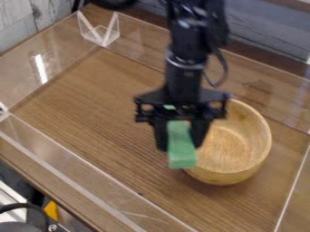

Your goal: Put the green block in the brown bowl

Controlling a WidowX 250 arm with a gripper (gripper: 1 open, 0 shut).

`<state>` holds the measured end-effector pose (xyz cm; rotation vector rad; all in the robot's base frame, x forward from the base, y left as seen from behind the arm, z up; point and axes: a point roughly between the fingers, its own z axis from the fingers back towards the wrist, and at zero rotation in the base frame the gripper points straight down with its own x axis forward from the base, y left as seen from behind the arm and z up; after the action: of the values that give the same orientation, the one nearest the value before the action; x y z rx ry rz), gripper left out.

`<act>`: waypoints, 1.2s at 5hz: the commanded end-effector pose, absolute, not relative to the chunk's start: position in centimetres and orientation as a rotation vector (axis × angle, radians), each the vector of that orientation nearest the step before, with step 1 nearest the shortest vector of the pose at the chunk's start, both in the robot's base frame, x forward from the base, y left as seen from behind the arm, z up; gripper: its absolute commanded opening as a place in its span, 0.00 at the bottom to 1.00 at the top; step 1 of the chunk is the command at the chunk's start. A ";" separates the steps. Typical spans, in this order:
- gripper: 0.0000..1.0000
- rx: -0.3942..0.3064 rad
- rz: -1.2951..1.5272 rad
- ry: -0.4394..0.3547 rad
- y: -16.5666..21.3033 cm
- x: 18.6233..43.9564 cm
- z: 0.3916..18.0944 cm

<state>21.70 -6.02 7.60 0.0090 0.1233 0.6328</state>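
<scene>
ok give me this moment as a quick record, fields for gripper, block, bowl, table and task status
gripper: gripper points down, shut on the green block
block: green block hangs upright below the fingers, clear of the table, at the bowl's near-left rim
bowl: brown bowl upright, nothing visible inside
table: wooden table, clear walls around it
task status: block lifted, not yet in the bowl

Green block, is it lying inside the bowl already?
No, the green block hangs from the gripper over the near rim of the bowl, not resting inside it.
</scene>
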 end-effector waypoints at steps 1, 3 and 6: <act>0.00 -0.026 0.415 0.037 -7.0 23.3 7.8; 0.00 -0.030 0.268 0.029 -7.1 24.1 9.0; 0.00 -0.026 0.116 0.018 -6.6 23.9 8.1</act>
<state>23.59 -6.75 7.61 -0.0233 0.0411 0.1150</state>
